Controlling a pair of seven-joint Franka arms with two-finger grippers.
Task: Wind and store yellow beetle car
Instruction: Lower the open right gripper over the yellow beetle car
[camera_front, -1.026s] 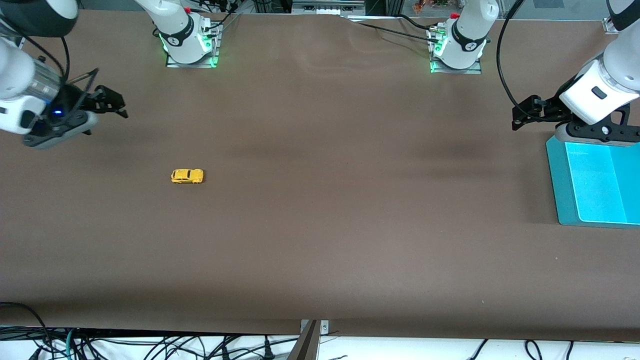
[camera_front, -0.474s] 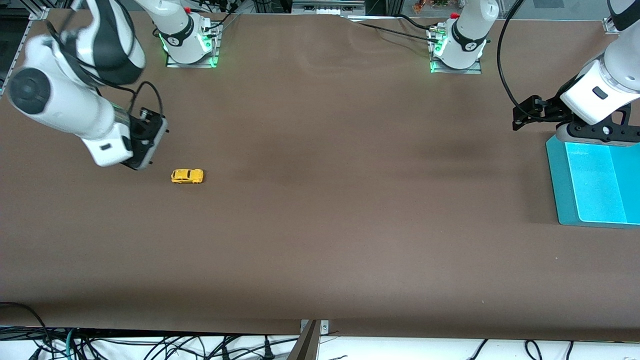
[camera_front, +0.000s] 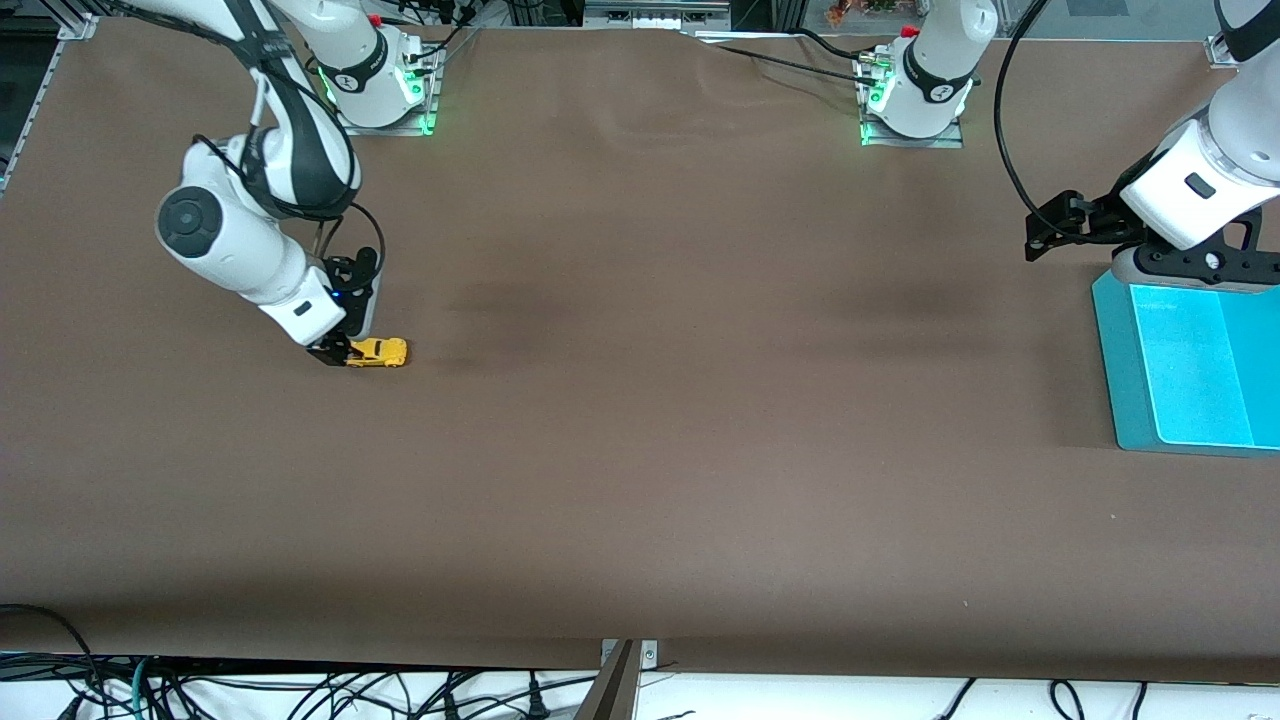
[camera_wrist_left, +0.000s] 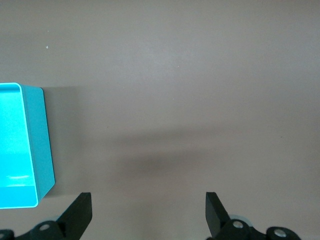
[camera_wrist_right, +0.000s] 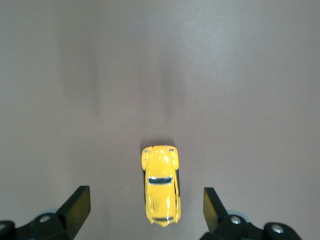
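Yellow beetle car (camera_front: 377, 352) on its wheels on the brown table (camera_front: 640, 450), toward the right arm's end, well apart from the teal bin (camera_front: 1120, 400) at the left arm's end. Long axis of the car along the table's length.

Right gripper (camera_front: 335, 352) coming down, still well above the table, at the car's end nearest the right arm's end of the table, partly covering that end in the front view. Fingers (camera_wrist_right: 77, 205) spread wide in the right wrist view, one to each side of the car (camera_wrist_right: 161, 191), neither pad touching it; nothing held. Car centred in the gap, all four wheels down on the table, dark windscreen facing up.

Left gripper (camera_front: 1045, 232) waiting in the air at the left arm's end, over bare table just beside the teal bin's edge nearest the bases. Fingers (camera_wrist_left: 80, 212) fully apart in the left wrist view, nothing between them, only brown table surface below and one corner of the bin (camera_wrist_left: 45, 140) in sight. Bin interior bright cyan.
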